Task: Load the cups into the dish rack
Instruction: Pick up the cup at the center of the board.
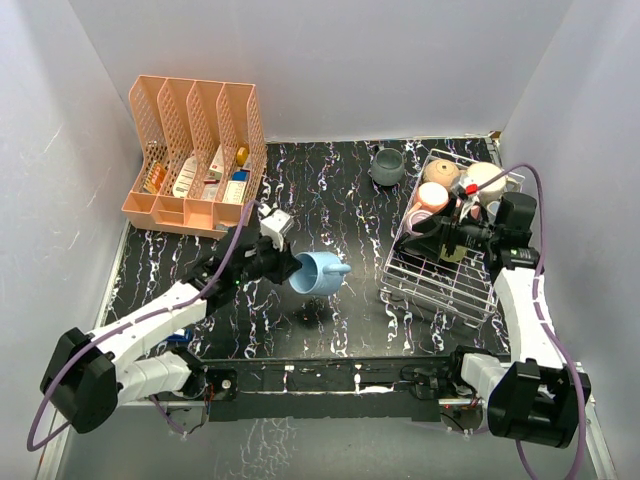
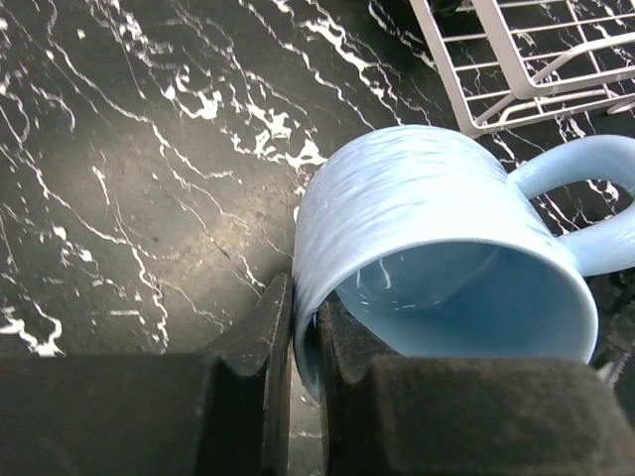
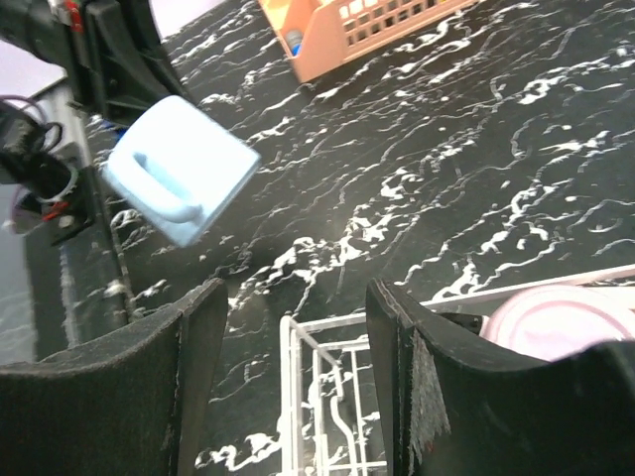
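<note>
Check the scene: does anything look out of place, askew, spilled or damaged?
Nothing spilled or broken. The light blue mug is askew, tipped sideways with its rim pinched in the left gripper. A grey mug sits on the table, outside the dish rack.

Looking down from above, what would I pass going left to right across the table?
First the peach slotted organizer → left pincer, clamped on a cup's rim → that light blue cup → grey cup → wire dish rack, with several cups in it.
</note>
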`<state>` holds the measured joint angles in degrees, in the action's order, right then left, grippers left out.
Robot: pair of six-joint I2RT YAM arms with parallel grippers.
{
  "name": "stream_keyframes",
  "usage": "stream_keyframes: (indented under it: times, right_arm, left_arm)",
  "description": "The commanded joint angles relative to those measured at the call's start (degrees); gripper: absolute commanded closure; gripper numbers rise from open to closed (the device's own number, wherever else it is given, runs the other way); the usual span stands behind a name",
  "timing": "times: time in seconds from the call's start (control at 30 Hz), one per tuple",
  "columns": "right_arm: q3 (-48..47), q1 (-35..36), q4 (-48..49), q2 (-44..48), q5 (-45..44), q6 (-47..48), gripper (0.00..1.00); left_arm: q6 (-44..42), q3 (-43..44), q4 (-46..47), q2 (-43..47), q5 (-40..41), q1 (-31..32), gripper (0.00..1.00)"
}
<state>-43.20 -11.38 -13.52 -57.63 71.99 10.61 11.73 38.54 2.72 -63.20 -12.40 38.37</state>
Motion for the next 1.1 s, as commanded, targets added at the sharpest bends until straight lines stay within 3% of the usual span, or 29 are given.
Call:
stream_keyframes:
  times: [0.0, 0.17, 0.33, 0.53, 0.73, 0.9, 1.07]
  right_arm:
    - [-10.3, 0.0, -16.1, -2.4, 7.0, 9.6, 0.4]
    - [-17.4, 1.5, -27.8, -5.4, 10.2, 10.5, 0.37]
    - [-19.9, 4.3, -26.8, -8.5, 13.7, 0.8, 0.37]
    - [-22.4, 9.5, -22.8, -10.9, 10.6, -11.7, 0.36]
    - [-20.2, 14.1, -8.8, -10.9, 7.5, -32.1, 0.31]
    - [-15.0, 15.7, 4.6, -10.1, 5.9, -53.5, 0.22]
    - [-14.6, 16.1, 8.5, -10.1, 3.2, -63.2, 0.17]
  left_arm:
    - [-3.8, -4.6, 27.3, 4.9, -0.6, 0.0, 1.0]
    - [-10.9, -8.7, 42.7, 3.9, 2.5, 0.0, 1.0]
    - [-17.4, -7.8, 53.4, 0.9, 4.2, 0.0, 1.0]
    - [-22.5, -4.8, 62.1, -2.7, 5.9, 0.0, 1.0]
    - [-24.8, -1.7, 73.4, -8.1, 6.9, 0.0, 1.0]
    - [-25.8, 3.0, 76.6, -11.5, 6.3, 0.0, 1.0]
    - [-25.8, 6.0, 77.6, -13.9, 5.2, 0.3, 1.0]
